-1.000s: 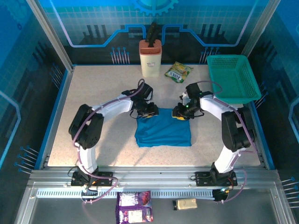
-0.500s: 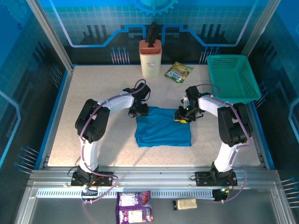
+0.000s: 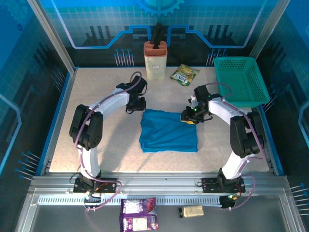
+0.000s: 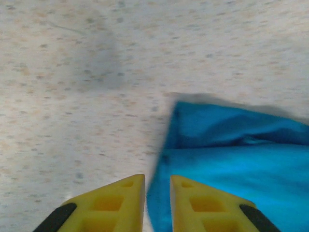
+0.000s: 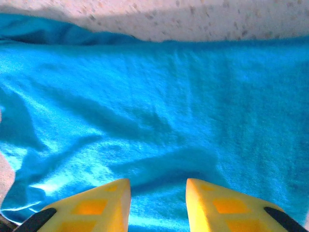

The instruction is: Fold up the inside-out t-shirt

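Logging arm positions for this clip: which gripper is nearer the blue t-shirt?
Right. The right gripper sits over the t-shirt at its far right corner; the left gripper is just off its far left corner, above the table.

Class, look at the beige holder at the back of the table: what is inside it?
A black handle sticks up out of the beige holder. Its lower part is covered by the holder's walls, so what tool it is cannot be told.
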Robot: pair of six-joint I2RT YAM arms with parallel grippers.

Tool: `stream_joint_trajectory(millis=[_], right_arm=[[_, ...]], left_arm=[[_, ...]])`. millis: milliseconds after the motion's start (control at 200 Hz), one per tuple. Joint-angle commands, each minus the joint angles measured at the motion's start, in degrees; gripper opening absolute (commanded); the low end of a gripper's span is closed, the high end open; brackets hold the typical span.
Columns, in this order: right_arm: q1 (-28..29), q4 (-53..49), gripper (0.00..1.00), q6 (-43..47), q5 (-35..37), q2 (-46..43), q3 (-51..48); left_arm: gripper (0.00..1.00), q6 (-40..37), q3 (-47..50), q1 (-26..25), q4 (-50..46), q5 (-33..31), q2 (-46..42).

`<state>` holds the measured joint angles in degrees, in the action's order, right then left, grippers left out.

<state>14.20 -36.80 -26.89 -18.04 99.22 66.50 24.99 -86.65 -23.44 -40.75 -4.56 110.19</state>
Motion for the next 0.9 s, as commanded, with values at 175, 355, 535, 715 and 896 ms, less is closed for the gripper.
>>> stream_joint_trajectory(millis=[175,355,535,715,896], right_arm=[[-1.94,2.26,0.36,0.14,-1.73,4.95,5.65],[-4.73,4.99,0.36,0.23,-0.41,11.80,6.87],[-6.93,5.33,0.36,1.21,-0.73,16.38,10.65],[-5.92,0.85,0.36,2.18,-1.82,13.73,15.11],[-1.79,-2.46,0.37,2.34,-1.12,6.50,13.47]], left_arm=[[0.19,3.14,-4.16,-2.66,5.11,13.57,6.74],[0.20,1.34,-5.79,-1.80,4.81,10.49,12.99],[0.20,0.06,-6.95,0.44,4.24,8.23,16.52],[0.22,-1.29,-7.49,1.29,3.44,8.34,12.84],[0.24,-1.09,-6.10,-1.06,2.29,11.62,3.51]])
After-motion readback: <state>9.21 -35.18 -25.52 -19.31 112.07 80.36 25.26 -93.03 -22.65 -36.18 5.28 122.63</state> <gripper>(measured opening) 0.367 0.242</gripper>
